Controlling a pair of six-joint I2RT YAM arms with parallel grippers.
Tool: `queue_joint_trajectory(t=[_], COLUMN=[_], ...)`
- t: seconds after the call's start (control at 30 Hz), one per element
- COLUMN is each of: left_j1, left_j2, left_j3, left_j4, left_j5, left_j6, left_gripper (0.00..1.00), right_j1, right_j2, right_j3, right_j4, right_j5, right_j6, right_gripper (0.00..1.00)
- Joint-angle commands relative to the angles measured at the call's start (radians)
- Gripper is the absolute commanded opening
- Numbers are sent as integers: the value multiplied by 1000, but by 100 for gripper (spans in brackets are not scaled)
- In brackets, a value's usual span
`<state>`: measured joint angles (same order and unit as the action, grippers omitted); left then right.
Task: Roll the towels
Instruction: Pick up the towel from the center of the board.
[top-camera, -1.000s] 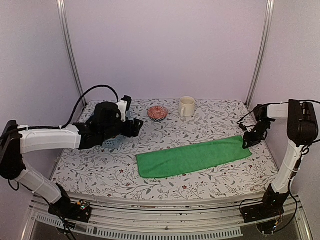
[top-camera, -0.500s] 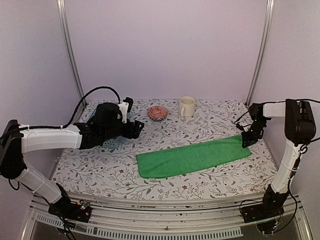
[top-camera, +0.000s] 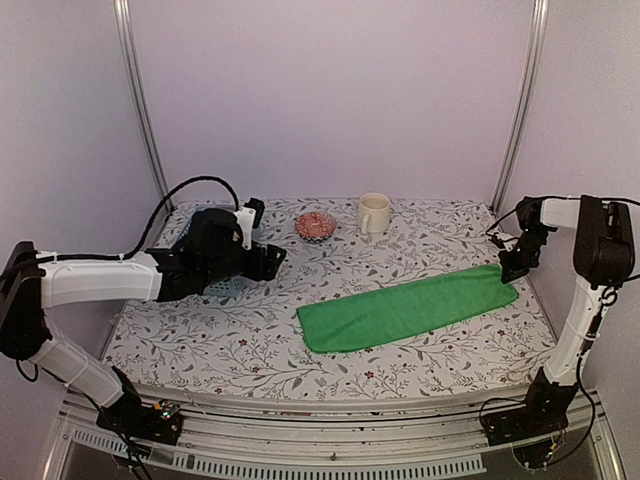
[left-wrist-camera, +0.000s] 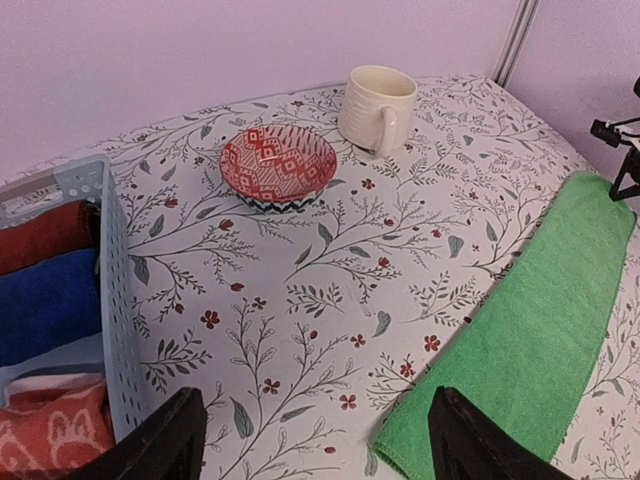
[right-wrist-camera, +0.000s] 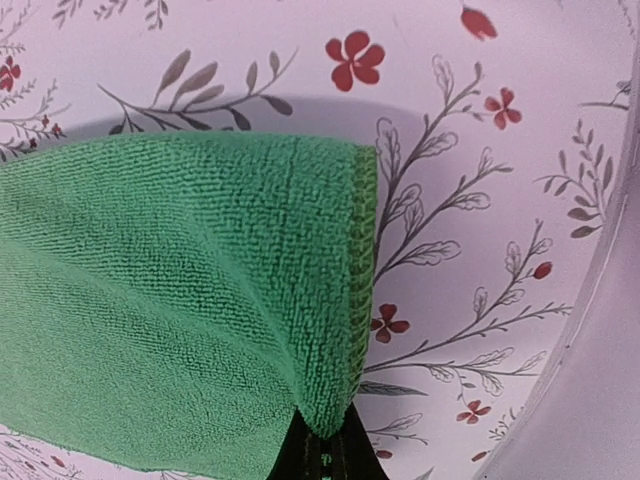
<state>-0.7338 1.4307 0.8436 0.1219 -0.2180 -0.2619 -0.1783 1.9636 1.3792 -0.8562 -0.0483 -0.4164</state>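
A bright green towel (top-camera: 410, 312) lies folded into a long strip across the table, slanting from the front middle to the far right. My right gripper (top-camera: 510, 270) is shut on its far right end; in the right wrist view the green towel (right-wrist-camera: 180, 300) bunches into a lifted corner pinched between the black jaws of the right gripper (right-wrist-camera: 325, 455). My left gripper (left-wrist-camera: 318, 430) hangs open above the table, near the green towel's (left-wrist-camera: 530, 340) left end and apart from it. An orange printed towel (left-wrist-camera: 50, 440) lies in the basket.
A pale perforated basket (left-wrist-camera: 110, 290) at the left holds a blue roll (left-wrist-camera: 45, 300) and a dark red roll (left-wrist-camera: 40, 235). A red patterned bowl (top-camera: 316, 225) and a cream mug (top-camera: 373, 212) stand at the back. Frame posts rise at both back corners.
My right gripper has closed on the towel's right end and drawn the whole strip to the right and slightly back. The left arm has barely moved.
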Motion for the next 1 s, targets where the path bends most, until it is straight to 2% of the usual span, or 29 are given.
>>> queue_joint_trajectory(t=[0.0,0.37,0.53,0.83,0.97], left_j1=[6,7,7,7,7], left_j2=[-14,-33,-22,39,128], left_j3=[-12,-12,-8,26,83], left_j4=[6,-45,-54,-78,-160], left_j5=[6,-1,20,140,212], left_j6=[3,-29,-54,-112,-172], left_gripper=[78,78,76,73,62], right_j1=[1,-64,-46,110,149], right_j2=[-68,-62,-76,-142,-134], right_j3=[76,161,120,7,10], right_j4=[-38,-76,-106,-175,-218], right_j5=[36,42,-134,-420,-527], right_j6=[17,7,-27,-119,-133], right_gripper=[3,3,3,3,3])
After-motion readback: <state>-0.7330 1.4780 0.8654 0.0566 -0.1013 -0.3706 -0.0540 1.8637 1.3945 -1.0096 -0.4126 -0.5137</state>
